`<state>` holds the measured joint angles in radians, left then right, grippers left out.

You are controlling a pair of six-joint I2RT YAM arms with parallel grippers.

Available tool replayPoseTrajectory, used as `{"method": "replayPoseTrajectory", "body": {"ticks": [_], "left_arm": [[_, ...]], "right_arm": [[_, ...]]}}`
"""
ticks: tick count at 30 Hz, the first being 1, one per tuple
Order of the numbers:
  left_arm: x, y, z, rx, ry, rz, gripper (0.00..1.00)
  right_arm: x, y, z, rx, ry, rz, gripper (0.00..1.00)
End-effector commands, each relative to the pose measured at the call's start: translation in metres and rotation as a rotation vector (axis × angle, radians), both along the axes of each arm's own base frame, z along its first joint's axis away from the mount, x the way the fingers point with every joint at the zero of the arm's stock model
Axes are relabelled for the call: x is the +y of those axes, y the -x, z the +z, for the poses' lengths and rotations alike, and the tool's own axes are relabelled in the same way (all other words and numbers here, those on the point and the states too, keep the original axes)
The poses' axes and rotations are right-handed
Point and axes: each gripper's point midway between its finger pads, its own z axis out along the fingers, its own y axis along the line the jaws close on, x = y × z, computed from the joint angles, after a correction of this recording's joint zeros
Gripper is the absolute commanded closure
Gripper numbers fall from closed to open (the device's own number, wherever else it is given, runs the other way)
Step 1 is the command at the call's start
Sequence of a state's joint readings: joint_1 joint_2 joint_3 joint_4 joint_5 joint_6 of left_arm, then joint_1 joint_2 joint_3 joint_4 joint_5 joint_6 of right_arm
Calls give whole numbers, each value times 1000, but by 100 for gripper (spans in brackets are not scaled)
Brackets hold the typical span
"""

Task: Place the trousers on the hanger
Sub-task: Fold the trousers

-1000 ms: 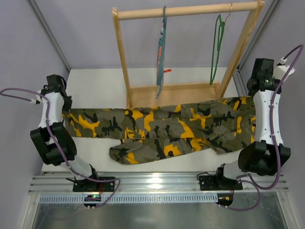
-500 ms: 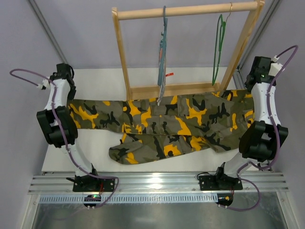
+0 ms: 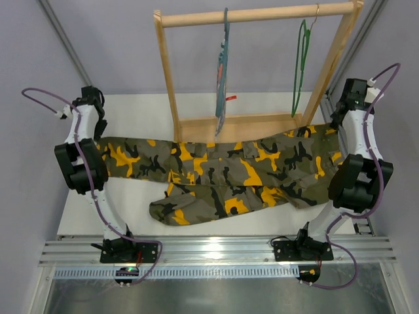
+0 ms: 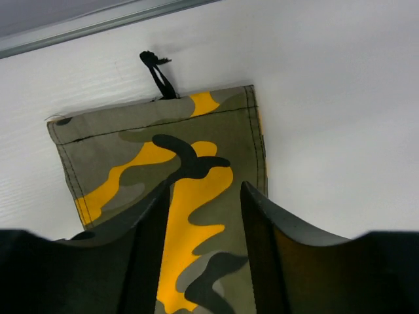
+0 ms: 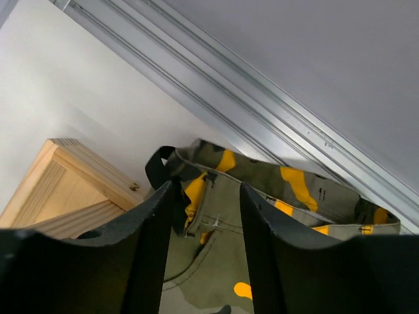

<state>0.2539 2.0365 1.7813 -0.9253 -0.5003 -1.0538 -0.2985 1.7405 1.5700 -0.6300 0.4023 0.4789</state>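
Note:
The camouflage trousers (image 3: 222,170) lie stretched across the white table, waistband at the right, one leg end at the left, the other leg folded toward the front. My left gripper (image 3: 97,129) hovers over the leg hem (image 4: 163,131); its jaws (image 4: 204,190) stand open with the cloth lying flat under them. My right gripper (image 3: 338,119) is over the waistband (image 5: 294,190), also open (image 5: 206,188), holding nothing. The green wire hanger (image 3: 300,65) hangs from the wooden rail at the back right, well above the trousers.
A wooden rack (image 3: 255,14) stands at the back; its base board (image 3: 242,124) touches the trousers' far edge. A striped cloth on a blue-grey hanger (image 3: 222,72) hangs mid-rail. The rack's foot (image 5: 72,176) and an aluminium wall rail (image 5: 262,111) are close to my right gripper.
Both grippers pulled the trousers toward the rack, drawing them out flat. Both jaws, shut on the cloth before, now stand open and have let it go.

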Motion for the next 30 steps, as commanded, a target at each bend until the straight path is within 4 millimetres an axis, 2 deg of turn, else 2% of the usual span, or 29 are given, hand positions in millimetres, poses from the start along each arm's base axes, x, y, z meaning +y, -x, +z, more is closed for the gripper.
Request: {"method": "replayPoseTrajectory", "body": {"ticks": [1,2,3,5,6,7,8,9,10,11,12,13,14,15,16,17,19,20,21,22,23,24,25,26,28,30], "left_arm": [[0,-21,37,-84,-31,-90,48],[-8,-25,42,-76,-44,-152,46],[-13,-26,55,-90,-67,-197,44],[-27,-24,59,-72,-94,-297,43],[-42,-28,64,-72,-124,-385,42],[-50,-22,85,-115,-146,-418,40],[-60,-12,73,-88,-135,-465,39],[-77,-9,75,-99,-127,-524,39],[-91,-4,99,-175,-133,-587,39],[-103,3,98,-184,-124,-624,39],[-127,16,86,-168,-102,-701,39],[-152,21,87,-199,-81,-799,38],[-168,35,105,-253,-97,-849,38],[-197,52,90,-220,-84,-943,38],[-204,67,104,-255,-115,-966,37],[-227,79,102,-259,-99,-1026,37],[-244,105,85,-236,-62,-1076,37],[-263,123,85,-250,-33,-1133,37],[-269,133,81,-240,-28,-1155,37],[-271,149,65,-186,-17,-1164,36],[-275,163,55,-145,7,-1185,36],[-287,174,50,-135,39,-1224,36],[-289,187,34,-88,58,-1248,36],[-300,197,28,-72,73,-1300,36],[-319,212,11,-42,113,-1387,36],[-338,216,1,-46,159,-1452,35]], "right_arm": [[0,8,37,-41,23,20,51],[5,15,50,-65,23,34,47],[12,25,45,-48,6,51,42],[30,33,46,-69,-38,116,40],[40,46,51,-85,-50,139,39],[56,49,52,-99,-84,193,37],[74,52,54,-111,-93,244,36],[89,64,56,-118,-103,287,35],[102,71,60,-126,-103,328,32],[114,76,62,-132,-97,372,30],[136,83,55,-106,-104,438,29],[146,94,68,-143,-96,467,29],[164,100,68,-153,-130,533,28],[184,107,63,-158,-150,605,28],[199,117,73,-204,-174,670,28],[209,123,76,-225,-193,715,29],[241,137,74,-248,-255,849,29],[247,146,79,-282,-259,881,29],[262,153,70,-284,-307,953,29],[268,157,67,-287,-322,985,28],[272,161,62,-280,-336,1003,29],[273,165,49,-245,-357,1006,29],[277,168,43,-231,-376,1021,28],[278,171,38,-221,-388,1021,29],[282,172,25,-216,-420,1017,29],[284,171,17,-233,-445,1002,29]]}}
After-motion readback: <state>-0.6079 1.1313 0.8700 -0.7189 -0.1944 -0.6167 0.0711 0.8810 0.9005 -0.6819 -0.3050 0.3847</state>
